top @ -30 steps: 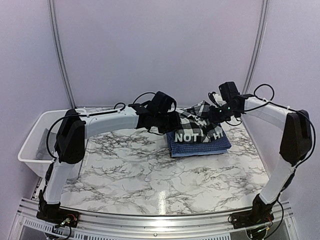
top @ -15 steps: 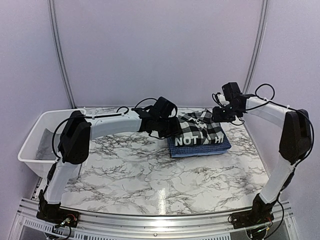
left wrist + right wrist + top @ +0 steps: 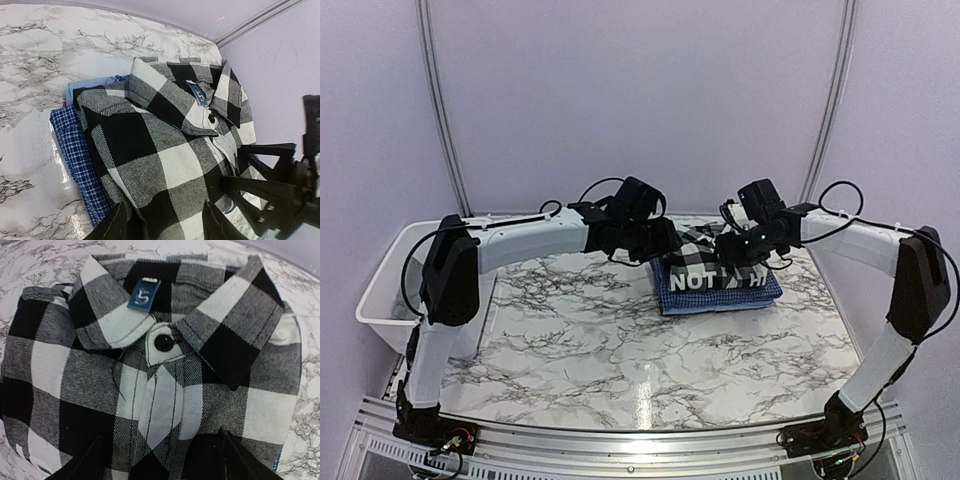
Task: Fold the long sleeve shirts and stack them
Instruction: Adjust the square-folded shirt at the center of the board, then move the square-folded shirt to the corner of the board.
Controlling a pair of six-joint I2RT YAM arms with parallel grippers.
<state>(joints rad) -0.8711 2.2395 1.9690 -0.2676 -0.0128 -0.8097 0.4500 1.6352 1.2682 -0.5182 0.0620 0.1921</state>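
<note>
**Check shirt sits on the blue one; both claws clear of cloth**

Position. The folded black-and-white check shirt (image 3: 712, 262) lies on top of the folded blue checked shirt (image 3: 718, 297), toward the far right of the marble table (image 3: 620, 350). The blue edge shows beneath it along the near and left sides. The white lettering (image 3: 694, 281) faces the near edge. The white bin (image 3: 382, 295) is well apart, at far left.

Claws. Left gripper (image 3: 166, 224): fingers spread over the shirt's near-left part, with nothing pinched between them in its wrist view. Right gripper (image 3: 160, 460): fingers set wide over the shirt front below the collar (image 3: 200, 315), nothing held. (Whether any fingertip grazes the cloth cannot be told.)

Lie of the cloth. Collar is up, button (image 3: 164, 342) done, blue label (image 3: 143, 295) showing. The top shirt is bunched, humped at the collar end, with a fold rolled over along one side.

Step, as I judge it: setting the second shirt on the stack, at the release stage. The task looks close to done.

Next move, judged: lift both arms up and away so no finger drags the top shirt off square. If tidying is wanted, flatten the humped collar end and line its edges over the blue shirt. Use a light touch, as the thick check cloth may slide on the thinner one beneath.
</note>
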